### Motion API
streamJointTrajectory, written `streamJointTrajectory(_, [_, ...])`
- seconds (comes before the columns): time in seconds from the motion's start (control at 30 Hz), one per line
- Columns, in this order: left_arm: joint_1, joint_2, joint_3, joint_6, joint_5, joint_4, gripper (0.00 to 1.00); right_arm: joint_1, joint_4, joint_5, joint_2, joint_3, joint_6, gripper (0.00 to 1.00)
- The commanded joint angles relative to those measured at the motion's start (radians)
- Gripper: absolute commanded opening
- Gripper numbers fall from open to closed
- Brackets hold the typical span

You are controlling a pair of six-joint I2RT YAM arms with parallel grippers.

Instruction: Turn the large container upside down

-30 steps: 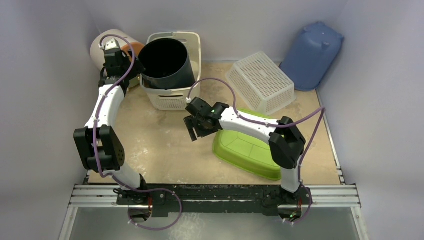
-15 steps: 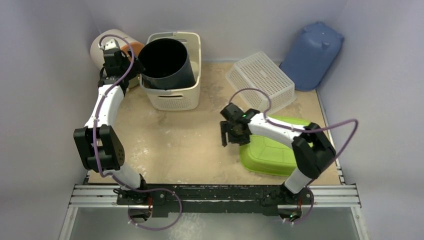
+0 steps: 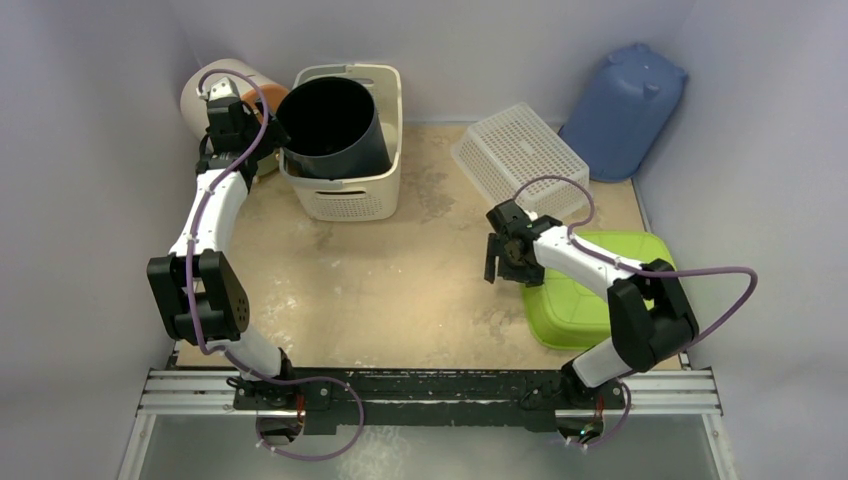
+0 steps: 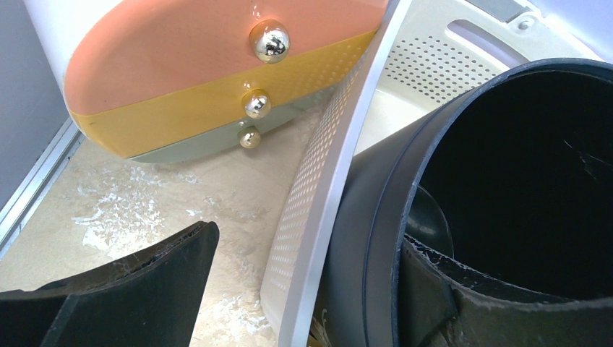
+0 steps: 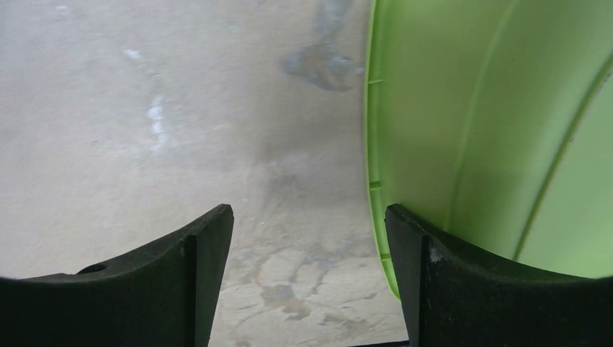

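The large green container [image 3: 590, 300] lies low on the table at the right, and its rim and side [image 5: 491, 108] fill the right half of the right wrist view. My right gripper [image 3: 494, 266] is open at the container's left edge. Only bare table shows between its fingers [image 5: 307, 217], and the right finger rests against the green rim. At the back left, my left gripper [image 3: 262, 128] is open wide. It straddles the wall of a cream basket [image 4: 318, 188] and the rim of a black bucket [image 4: 506, 144], with one finger inside the bucket.
The black bucket [image 3: 330, 125] stands tilted in the cream basket [image 3: 345, 195]. A round white and orange container [image 3: 200, 90] lies behind the left gripper. A white mesh basket [image 3: 520, 160] sits bottom up at the back right. A blue tub [image 3: 625, 110] leans in the corner.
The right arm has swung to the right, and the green container has gone with it from the middle to the right side. The right jaws have widened slightly. The left arm has not moved.
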Motion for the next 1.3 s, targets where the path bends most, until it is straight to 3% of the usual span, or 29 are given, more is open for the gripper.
streamJointTrajectory(0.0, [0.04,-0.04,-0.02,0.03,-0.068,-0.023,0.81,-0.054,-0.062,0.124,-0.035,-0.018,-0.004,0.8])
streamJointTrajectory(0.23, [0.041,-0.045,-0.006,0.03,-0.062,-0.035,0.81,-0.17,-0.044,0.163,-0.061,0.012,-0.065,0.8])
streamJointTrajectory(0.4, [0.042,-0.051,0.008,0.03,-0.069,-0.05,0.81,-0.16,-0.011,0.113,-0.037,0.153,-0.175,0.78])
streamJointTrajectory(0.53, [0.041,-0.053,0.031,0.029,-0.086,-0.086,0.82,-0.067,0.0,0.076,-0.033,0.311,-0.287,0.77])
streamJointTrajectory(0.7, [0.041,-0.073,0.043,0.03,-0.098,-0.111,0.82,0.042,0.011,0.019,0.101,0.637,-0.434,0.76])
streamJointTrajectory(0.73, [0.041,-0.076,0.047,0.031,-0.098,-0.114,0.82,0.053,0.02,0.007,0.138,0.715,-0.466,0.81])
streamJointTrajectory(0.87, [0.041,-0.084,0.073,0.031,-0.096,-0.141,0.82,0.069,0.045,-0.045,0.312,1.097,-0.578,0.83])
streamJointTrajectory(0.97, [0.041,-0.104,0.079,0.025,-0.074,-0.14,0.82,0.069,-0.029,-0.072,0.484,1.418,-0.595,0.84])
streamJointTrajectory(1.03, [0.042,-0.12,0.079,0.019,-0.059,-0.125,0.83,0.07,-0.049,-0.096,0.57,1.54,-0.587,0.84])
streamJointTrajectory(1.1, [0.042,-0.129,0.097,0.017,-0.034,-0.114,0.83,0.069,-0.021,-0.142,0.613,1.559,-0.557,0.84])
streamJointTrajectory(1.27, [0.041,-0.116,0.15,-0.037,0.045,-0.063,0.83,0.069,0.151,-0.366,0.612,1.427,-0.412,0.83])
